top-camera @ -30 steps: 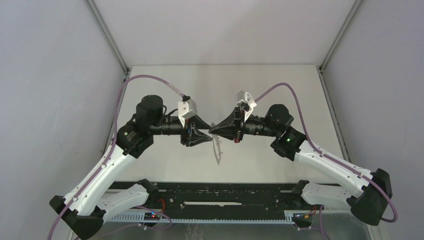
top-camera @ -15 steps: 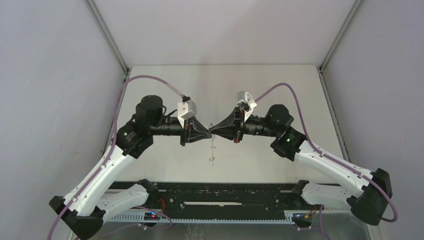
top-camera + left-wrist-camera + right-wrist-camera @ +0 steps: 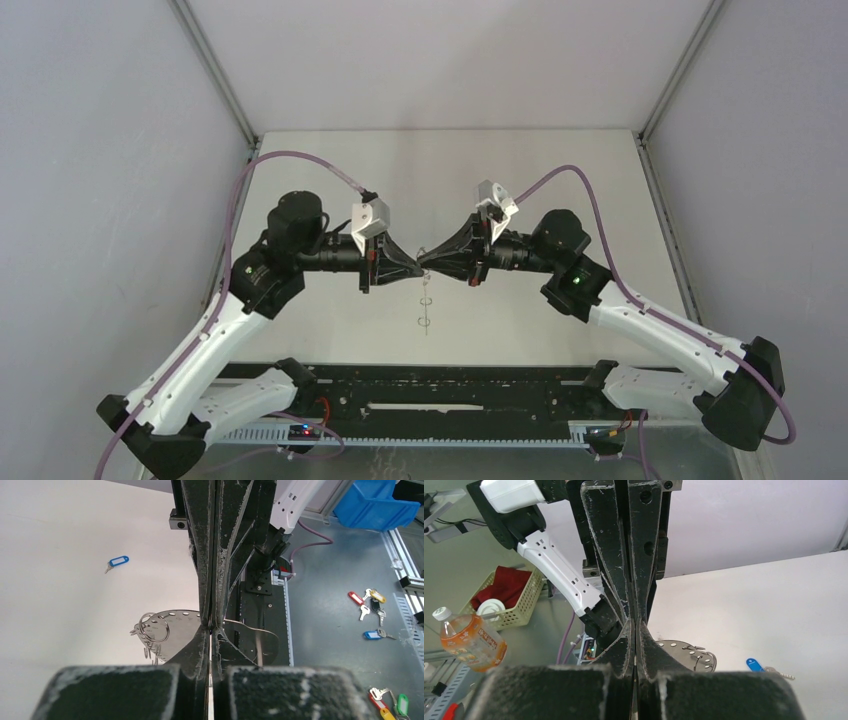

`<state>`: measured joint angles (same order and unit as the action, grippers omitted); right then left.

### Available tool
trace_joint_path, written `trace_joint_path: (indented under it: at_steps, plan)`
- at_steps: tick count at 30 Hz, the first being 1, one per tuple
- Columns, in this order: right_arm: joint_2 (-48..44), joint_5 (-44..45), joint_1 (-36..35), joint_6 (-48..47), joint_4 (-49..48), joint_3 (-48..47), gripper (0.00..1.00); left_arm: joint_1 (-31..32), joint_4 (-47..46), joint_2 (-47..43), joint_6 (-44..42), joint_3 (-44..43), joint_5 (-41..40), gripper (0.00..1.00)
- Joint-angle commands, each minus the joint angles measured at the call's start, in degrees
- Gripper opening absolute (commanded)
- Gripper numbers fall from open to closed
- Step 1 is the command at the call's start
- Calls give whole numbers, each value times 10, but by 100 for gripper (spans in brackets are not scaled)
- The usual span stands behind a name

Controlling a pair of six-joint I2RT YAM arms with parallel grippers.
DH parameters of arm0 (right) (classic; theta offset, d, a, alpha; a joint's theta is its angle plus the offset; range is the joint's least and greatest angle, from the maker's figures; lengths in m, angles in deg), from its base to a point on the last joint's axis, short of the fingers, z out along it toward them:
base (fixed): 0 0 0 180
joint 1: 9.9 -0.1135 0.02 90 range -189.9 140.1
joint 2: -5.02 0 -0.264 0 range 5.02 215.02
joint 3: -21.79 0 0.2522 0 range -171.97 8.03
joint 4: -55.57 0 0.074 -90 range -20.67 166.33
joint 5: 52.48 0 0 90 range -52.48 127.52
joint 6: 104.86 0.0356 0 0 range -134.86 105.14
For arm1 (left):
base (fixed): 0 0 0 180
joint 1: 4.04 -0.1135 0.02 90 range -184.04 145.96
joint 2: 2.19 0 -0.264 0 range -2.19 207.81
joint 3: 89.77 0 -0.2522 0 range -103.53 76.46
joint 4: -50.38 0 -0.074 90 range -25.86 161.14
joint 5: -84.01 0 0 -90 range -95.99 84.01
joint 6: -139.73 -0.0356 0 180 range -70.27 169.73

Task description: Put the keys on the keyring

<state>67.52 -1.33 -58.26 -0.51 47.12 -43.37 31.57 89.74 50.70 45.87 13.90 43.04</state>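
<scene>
My left gripper (image 3: 408, 268) and right gripper (image 3: 433, 262) meet tip to tip above the table's middle. Both are shut on the top rim of the keyring (image 3: 427, 306), which hangs edge-on beneath them. In the left wrist view the keyring (image 3: 176, 626) is a thin grey disc with rim holes and small wire loops, pinched by my left gripper (image 3: 212, 628). The right wrist view shows the keyring (image 3: 684, 651) behind my right gripper (image 3: 635, 623). One key with a blue, white-labelled tag (image 3: 118, 561) lies on the table. A darker blue-tagged key (image 3: 755, 664) lies beyond the keyring.
Off the table, on the grey floor, lie other keys with red, yellow and blue tags (image 3: 367, 603), beside a blue bin (image 3: 376, 504). A drink bottle (image 3: 470, 641) and a yellow basket (image 3: 519, 600) stand beyond the left arm. Grey walls enclose the table (image 3: 540, 170).
My left gripper has shut onto the keyring opposite the right gripper. The keyring has swung from a tilt to hanging straight down, edge-on.
</scene>
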Motion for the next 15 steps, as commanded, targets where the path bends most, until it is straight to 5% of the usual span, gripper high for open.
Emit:
trace_joint_path:
  at_steps: [1, 10, 15]
  plan:
    - [-10, -32, -7, 30, -46, -16, 0, 2, -39, -14, 10, 14, 6, 0]
    - [-8, -68, -7, 45, -44, -15, 14, -6, -87, -15, 92, 22, 22, 0]
    - [-19, -82, 5, 56, -48, -15, 33, -14, -107, -21, 99, 37, 50, 0]
